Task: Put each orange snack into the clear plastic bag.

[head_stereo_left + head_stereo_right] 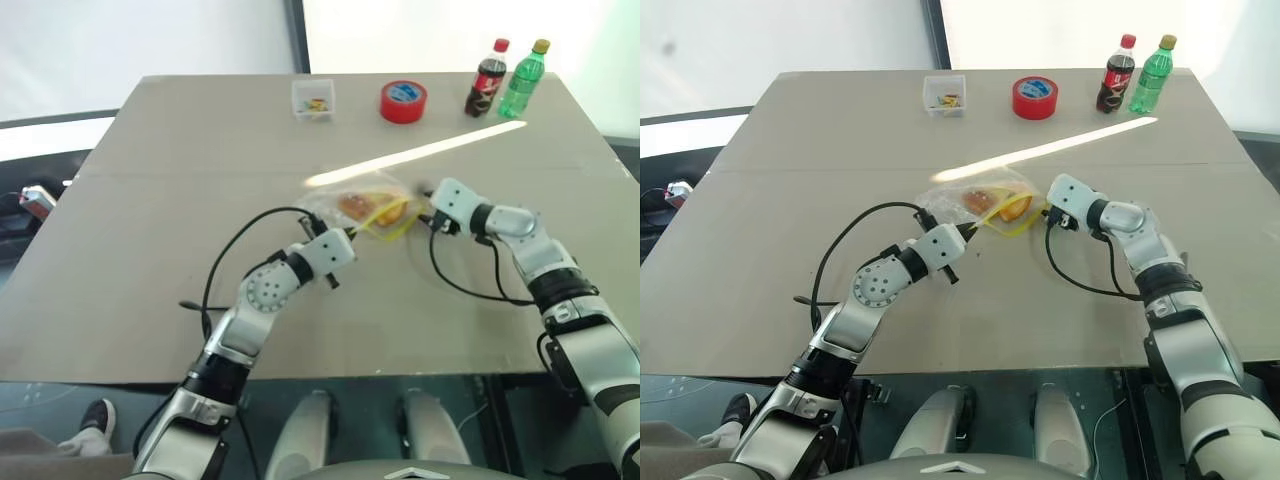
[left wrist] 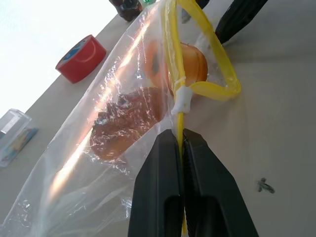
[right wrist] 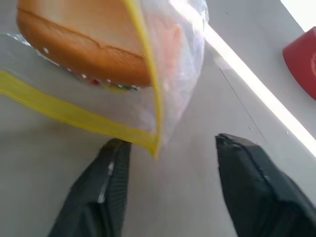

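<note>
The clear plastic bag (image 1: 362, 208) lies at the middle of the table, its yellow strip facing my arms. Both orange snacks are in it: one (image 2: 123, 123) deep inside, the other (image 3: 84, 49) at the mouth by the yellow strip. My left gripper (image 1: 349, 234) is shut on the yellow strip (image 2: 180, 106) at the bag's near edge. My right gripper (image 3: 168, 168) is at the bag's right end, open. The strip's corner (image 3: 150, 143) sits between its fingers, close to one fingertip (image 3: 111, 163), and nothing is clamped.
At the table's far edge stand a small clear box (image 1: 313, 99), a red tape roll (image 1: 403, 101), a cola bottle (image 1: 487, 78) and a green bottle (image 1: 523, 80). Black cables loop off both wrists over the tabletop (image 1: 150, 220).
</note>
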Robot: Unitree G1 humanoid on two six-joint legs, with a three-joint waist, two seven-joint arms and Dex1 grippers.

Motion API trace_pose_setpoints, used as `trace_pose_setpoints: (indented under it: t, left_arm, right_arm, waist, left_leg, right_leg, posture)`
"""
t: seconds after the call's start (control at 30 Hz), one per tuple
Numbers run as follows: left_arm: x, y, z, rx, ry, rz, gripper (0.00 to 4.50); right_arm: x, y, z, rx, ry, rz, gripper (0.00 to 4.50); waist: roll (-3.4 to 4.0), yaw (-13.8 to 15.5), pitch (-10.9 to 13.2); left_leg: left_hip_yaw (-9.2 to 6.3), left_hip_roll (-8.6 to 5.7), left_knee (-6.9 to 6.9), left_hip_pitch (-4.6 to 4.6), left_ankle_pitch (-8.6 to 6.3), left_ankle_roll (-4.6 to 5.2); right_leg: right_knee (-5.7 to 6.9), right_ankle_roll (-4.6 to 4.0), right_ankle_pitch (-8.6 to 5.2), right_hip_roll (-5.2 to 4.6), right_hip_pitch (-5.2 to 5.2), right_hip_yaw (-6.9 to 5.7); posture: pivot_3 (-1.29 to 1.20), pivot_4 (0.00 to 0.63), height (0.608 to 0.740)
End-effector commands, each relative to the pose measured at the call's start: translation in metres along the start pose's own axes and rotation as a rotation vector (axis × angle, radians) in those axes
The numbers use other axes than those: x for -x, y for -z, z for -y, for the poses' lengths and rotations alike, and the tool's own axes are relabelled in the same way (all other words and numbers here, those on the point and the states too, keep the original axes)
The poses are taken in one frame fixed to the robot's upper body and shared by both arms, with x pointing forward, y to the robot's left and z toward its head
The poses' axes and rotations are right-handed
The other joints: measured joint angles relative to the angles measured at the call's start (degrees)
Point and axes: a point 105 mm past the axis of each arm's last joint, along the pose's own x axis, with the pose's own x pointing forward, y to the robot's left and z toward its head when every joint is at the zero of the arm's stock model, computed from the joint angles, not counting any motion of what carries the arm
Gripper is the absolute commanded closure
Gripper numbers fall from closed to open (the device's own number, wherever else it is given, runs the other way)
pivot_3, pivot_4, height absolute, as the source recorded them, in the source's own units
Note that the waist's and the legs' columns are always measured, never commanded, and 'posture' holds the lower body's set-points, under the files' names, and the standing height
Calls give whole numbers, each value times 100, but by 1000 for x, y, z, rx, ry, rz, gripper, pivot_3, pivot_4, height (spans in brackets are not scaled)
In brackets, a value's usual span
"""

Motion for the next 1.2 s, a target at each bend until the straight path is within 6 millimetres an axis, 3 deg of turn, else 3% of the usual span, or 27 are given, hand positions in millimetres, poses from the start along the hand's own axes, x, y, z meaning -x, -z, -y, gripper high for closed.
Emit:
trace_pose_setpoints:
  t: [0.03, 0.1, 0.33, 0.53, 0.7, 0.8, 0.9, 1.03, 1.2]
  left_arm:
    - [-2, -8, -2, -19, -12, 31, 4500]
    - [-2, -8, -2, -18, -12, 31, 4500]
    - [-1, -7, -7, -10, -30, 30, 4500]
    - [3, -26, -51, -43, -118, 67, 4500]
    - [4, -52, -100, -82, -194, 104, 4500]
    - [-1, -70, -109, -85, -148, 128, 4500]
    - [-6, -84, -106, -78, -94, 162, 4500]
    - [-10, -87, -97, -65, -64, 177, 4500]
    - [-14, -81, -81, -56, -28, 169, 4500]
  right_arm:
    - [0, -14, 6, 29, 30, 60, 3570]
    - [-1, -16, 6, 26, 34, 70, 4393]
    - [5, -20, 14, 68, 58, 75, 4458]
    - [38, -46, 54, 100, 90, 77, 4458]
    - [78, -89, 89, 174, 94, 102, 4458]
    - [96, -113, 92, 195, 31, 133, 4458]
    - [105, -118, 87, 295, -14, 92, 3655]
    - [114, -115, 86, 350, -33, 9, 1917]
    - [113, -140, 61, 307, -118, 94, 1917]
  waist:
    - [0, 2, 0]
    - [0, 2, 0]
    - [0, 0, 0]
    - [1, 13, 2]
    - [1, 10, 5]
    - [0, 6, 5]
    - [0, 4, 5]
    - [-1, 7, 5]
    - [-1, -7, 5]
  left_leg:
    - [0, 0, 0, 0, 0, 0]
    - [0, -1, 0, 0, 0, 0]
    - [0, -1, 0, 0, 0, 0]
    - [-2, 0, 0, -3, 0, 1]
    - [-3, -1, 2, -7, 0, 1]
    - [-3, -2, 0, -7, -1, 1]
    - [-4, 0, -3, -8, -1, 1]
    - [1, 0, -2, -9, -1, 1]
    - [0, 3, -3, -9, -1, 1]
  right_leg:
    - [0, 0, 0, 0, 0, 0]
    - [0, 0, 0, -1, 0, 0]
    - [0, 0, 0, 0, 0, 0]
    - [0, 0, 0, 0, -1, -1]
    - [-2, 1, 0, -1, -1, -4]
    - [-5, 1, -1, 0, -1, -6]
    - [-14, 1, -2, 0, 1, -10]
    - [-19, 2, -2, -2, 2, -6]
    - [-18, 2, -2, 0, 1, -6]
  posture:
    - [0, 150, 740]
    - [0, 150, 740]
    - [0, 150, 740]
    - [0, 150, 740]
    - [0, 150, 740]
    - [0, 150, 740]
    - [0, 150, 740]
    - [0, 150, 740]
    - [0, 150, 740]
